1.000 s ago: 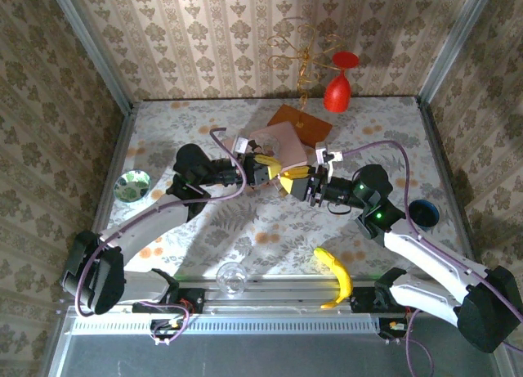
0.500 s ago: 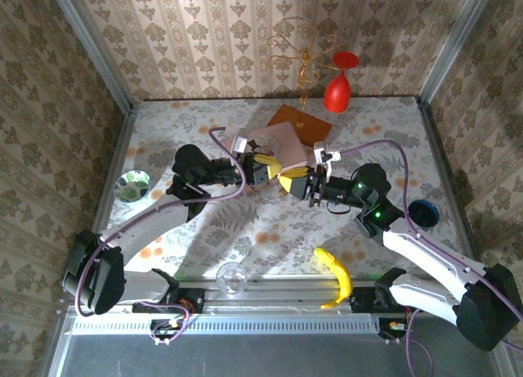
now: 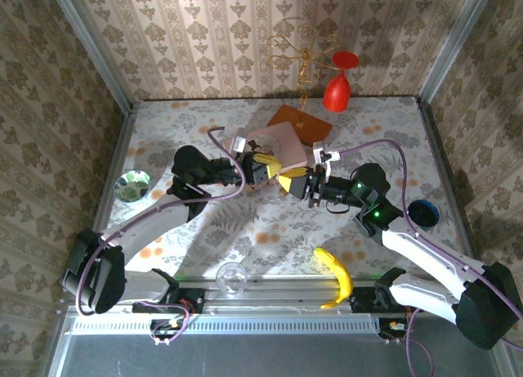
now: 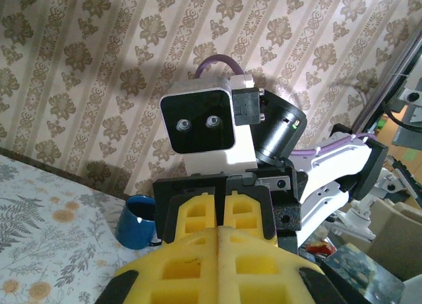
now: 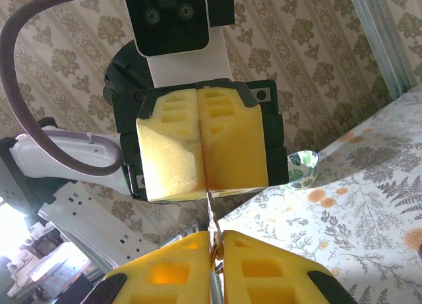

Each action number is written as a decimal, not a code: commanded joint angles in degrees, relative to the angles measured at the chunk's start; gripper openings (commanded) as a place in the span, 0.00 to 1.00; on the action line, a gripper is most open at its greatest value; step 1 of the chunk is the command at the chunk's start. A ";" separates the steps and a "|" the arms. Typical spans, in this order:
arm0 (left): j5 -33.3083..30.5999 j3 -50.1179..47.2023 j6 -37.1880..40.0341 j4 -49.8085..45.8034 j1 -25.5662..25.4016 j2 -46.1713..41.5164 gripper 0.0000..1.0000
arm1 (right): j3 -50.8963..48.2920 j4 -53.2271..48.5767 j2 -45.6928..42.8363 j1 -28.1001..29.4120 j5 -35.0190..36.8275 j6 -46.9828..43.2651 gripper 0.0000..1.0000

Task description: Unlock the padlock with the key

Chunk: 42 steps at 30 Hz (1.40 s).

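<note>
Above table (image 3: 204, 230) centre, we log left gripper (image 5: 201, 146) clenched, right gripper (image 4: 221, 215) pinching what looks like the brass padlock (image 5: 214, 251), thin pale metal (image 5: 210, 212) btwn them; unlock prob. not yet done.

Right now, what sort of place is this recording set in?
Probably a staged robot test cell, not a real room: beige damask wallpaper panels held by bare aluminium corner posts around a floral-print tabletop.
</note>
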 commanded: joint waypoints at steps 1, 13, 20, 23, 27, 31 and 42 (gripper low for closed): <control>1.09 -0.42 -2.03 4.10 -0.56 0.88 0.00 | 2.67 1.98 0.48 0.73 -1.01 0.14 0.14; 1.00 -0.61 -4.77 7.65 -0.62 2.20 0.00 | 2.60 2.86 0.95 0.82 -0.06 0.14 0.15; 0.85 -0.62 -5.41 8.54 -0.64 2.30 0.00 | 2.41 3.21 0.92 0.82 0.25 -0.04 0.16; 0.75 -0.61 -5.63 8.66 -0.64 2.38 0.00 | 2.40 3.30 0.92 0.83 0.18 -0.13 0.14; 0.52 -0.76 -6.06 9.18 -0.69 2.56 0.00 | 2.32 3.48 0.81 0.90 0.35 -0.17 0.04; -0.12 -0.69 -6.39 9.19 -0.63 2.56 0.00 | 2.06 2.79 0.40 0.90 0.77 -0.47 0.00; -11.35 -2.27 -3.51 -0.66 1.67 -2.37 1.00 | 1.59 -10.70 -3.69 0.73 9.56 -4.12 0.00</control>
